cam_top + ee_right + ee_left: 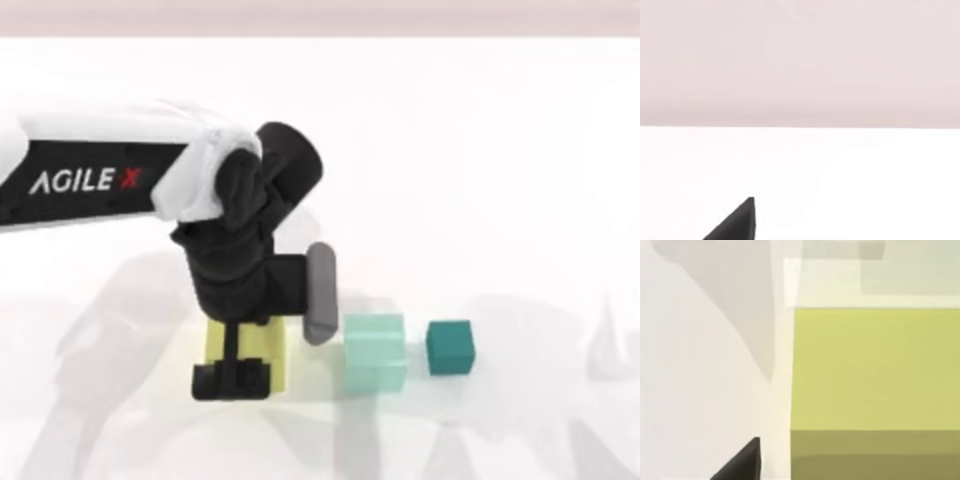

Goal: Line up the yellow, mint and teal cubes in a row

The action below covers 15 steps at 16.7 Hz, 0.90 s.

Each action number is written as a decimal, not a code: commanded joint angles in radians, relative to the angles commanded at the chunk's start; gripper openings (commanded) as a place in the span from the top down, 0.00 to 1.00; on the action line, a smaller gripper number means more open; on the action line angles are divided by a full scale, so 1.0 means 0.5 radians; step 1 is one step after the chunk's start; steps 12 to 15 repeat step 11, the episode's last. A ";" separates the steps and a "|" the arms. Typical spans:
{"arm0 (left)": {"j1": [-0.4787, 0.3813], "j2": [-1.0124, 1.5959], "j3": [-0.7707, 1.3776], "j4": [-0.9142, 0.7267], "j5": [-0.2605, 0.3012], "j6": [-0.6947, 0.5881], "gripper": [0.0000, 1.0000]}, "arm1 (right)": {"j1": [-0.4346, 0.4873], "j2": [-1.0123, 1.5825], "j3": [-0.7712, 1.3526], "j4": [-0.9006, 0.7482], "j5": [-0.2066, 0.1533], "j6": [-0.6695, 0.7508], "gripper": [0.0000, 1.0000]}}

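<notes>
Nearly done: yellow cube [262,352] under left gripper [232,381], mint cube [375,351] at 3 o'clock, teal cube [450,346] beyond. Jaws' state unclear. Release, retreat left.

Left arm [110,170]: white upper shell over a black side panel marked "AGILE X" in white letters, the X in red. Wrist housing [285,165]: black, rounded. A grey capsule-shaped camera module [320,293] is mounted beside the black left gripper [232,378]. Each wrist view shows one black wedge-shaped finger tip [742,462].
</notes>
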 joint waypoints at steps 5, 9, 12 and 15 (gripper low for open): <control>0.002 -0.040 0.110 -0.154 -0.006 0.013 0.00 | 0.000 0.000 0.000 0.000 0.000 0.000 0.00; 0.032 -0.144 0.307 -0.470 -0.002 0.001 0.00 | 0.000 0.000 0.000 0.000 0.000 0.000 0.00; 0.041 -0.176 0.351 -0.526 -0.001 -0.004 0.00 | 0.000 0.000 0.000 0.000 0.000 0.000 0.00; 0.041 -0.176 0.351 -0.526 -0.001 -0.004 0.00 | 0.000 0.000 0.000 0.000 0.000 0.000 0.00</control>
